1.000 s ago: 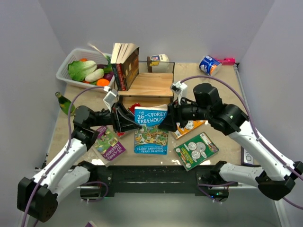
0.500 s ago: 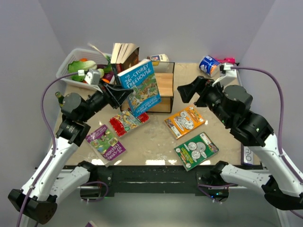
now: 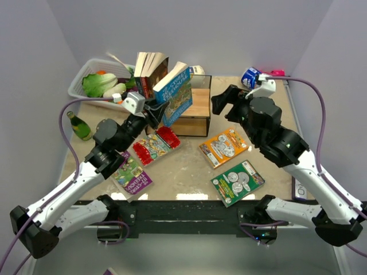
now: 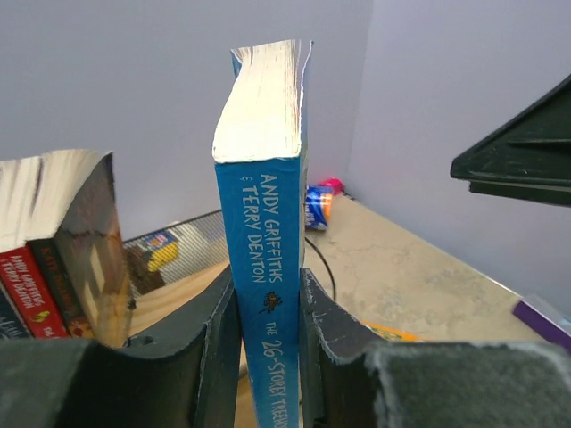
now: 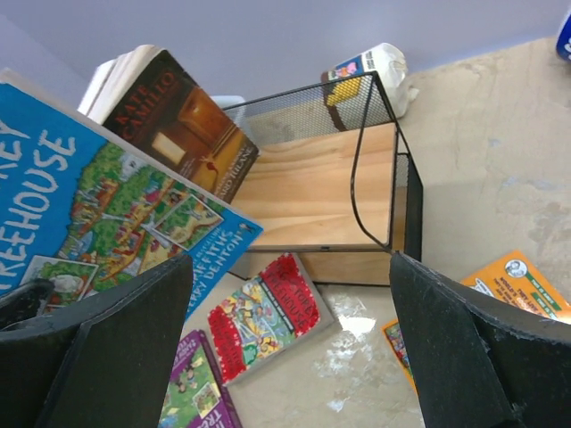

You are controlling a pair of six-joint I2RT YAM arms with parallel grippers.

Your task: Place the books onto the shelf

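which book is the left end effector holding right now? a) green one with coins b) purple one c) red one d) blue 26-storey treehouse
D: the left end effector is closed on the spine of the blue treehouse book, while the green coin book, the red book and the purple book lie flat on the table.

Left hand (image 3: 153,113): I grip the blue paperback (image 3: 176,91), tilted, cover facing the desk front, over the left end of the shelf (image 3: 195,106), beside the standing books (image 3: 150,73). Right hand (image 3: 222,102): spread, empty, hanging just right of the shelf. Flat on the desk (image 3: 189,166): red book (image 3: 156,143), purple book (image 3: 133,175), orange book (image 3: 224,147), green coin book (image 3: 237,182).
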